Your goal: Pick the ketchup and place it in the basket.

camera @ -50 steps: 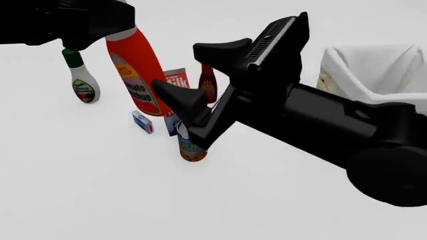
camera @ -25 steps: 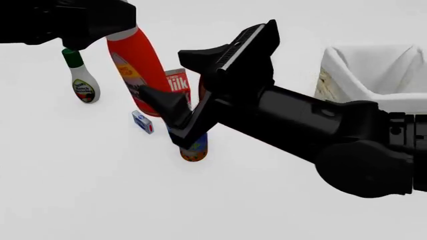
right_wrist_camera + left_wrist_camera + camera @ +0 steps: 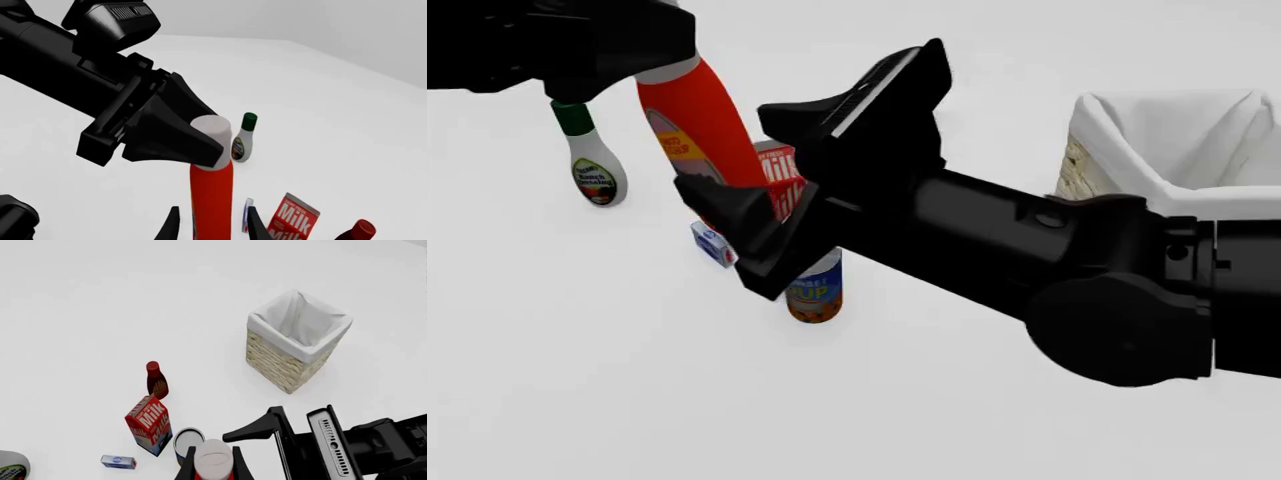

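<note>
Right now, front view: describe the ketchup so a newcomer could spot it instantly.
Look left of the wicker basket, past the milk carton, to the upper left where the left gripper comes in. The ketchup hangs tilted from it, clamped at its white cap, with the right gripper open around its lower body. It is the only orange-red bottle, far taller than the green-capped dressing bottle beside it.

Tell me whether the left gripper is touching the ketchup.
Touching. In the right wrist view the left gripper fingers clamp the white cap of the ketchup; the front view shows the bottle hanging tilted from it.
</note>
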